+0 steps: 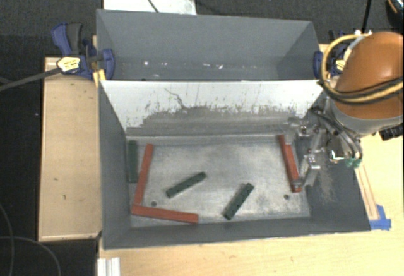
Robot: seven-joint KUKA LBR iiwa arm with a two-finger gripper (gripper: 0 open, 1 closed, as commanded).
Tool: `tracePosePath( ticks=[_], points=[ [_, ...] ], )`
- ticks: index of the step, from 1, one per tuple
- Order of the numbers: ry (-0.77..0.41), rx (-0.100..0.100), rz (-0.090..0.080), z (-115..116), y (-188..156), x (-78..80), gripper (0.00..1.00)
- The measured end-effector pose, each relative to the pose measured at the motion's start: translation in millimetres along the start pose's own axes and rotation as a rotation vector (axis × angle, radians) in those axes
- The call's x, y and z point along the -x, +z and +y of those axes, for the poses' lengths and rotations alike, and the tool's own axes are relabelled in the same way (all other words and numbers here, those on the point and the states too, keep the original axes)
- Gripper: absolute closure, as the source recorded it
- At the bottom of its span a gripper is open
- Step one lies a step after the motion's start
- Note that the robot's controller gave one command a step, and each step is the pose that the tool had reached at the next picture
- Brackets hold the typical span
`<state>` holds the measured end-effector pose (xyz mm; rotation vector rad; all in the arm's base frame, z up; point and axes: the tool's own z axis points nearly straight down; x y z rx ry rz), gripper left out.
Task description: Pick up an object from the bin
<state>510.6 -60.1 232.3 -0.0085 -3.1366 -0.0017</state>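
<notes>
Hovering gripper (310, 170) low at right edge of bin (208, 35), just beside red bar (290, 164) that lies along right wall. Touching it or apart, I cannot tell. Gripper spread or pressed together, I cannot tell either. My read: step in hand is lining up on that bar. To do it well, I'd centre across bar's narrow width, keep clear of right wall, come down straight. Nearest green bar (238, 200) lies well apart, no obstacle.
</notes>
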Motion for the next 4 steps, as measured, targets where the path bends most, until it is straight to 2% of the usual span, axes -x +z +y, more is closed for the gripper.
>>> tracePosePath(
  ticks=[1, 2, 3, 4],
  points=[
    [-0.061, 0.0, 0.001, 34.5, 129.1, -7.8, 0.0],
    [-0.108, -0.001, -0.009, 58.3, 162.7, -27.6, 0.0],
    [-0.11, -0.002, -0.008, 57.3, 162.2, -28.0, 1.0],
    [-0.1, -0.002, -0.016, 51.6, 15.7, -11.8, 1.0]
  ],
)
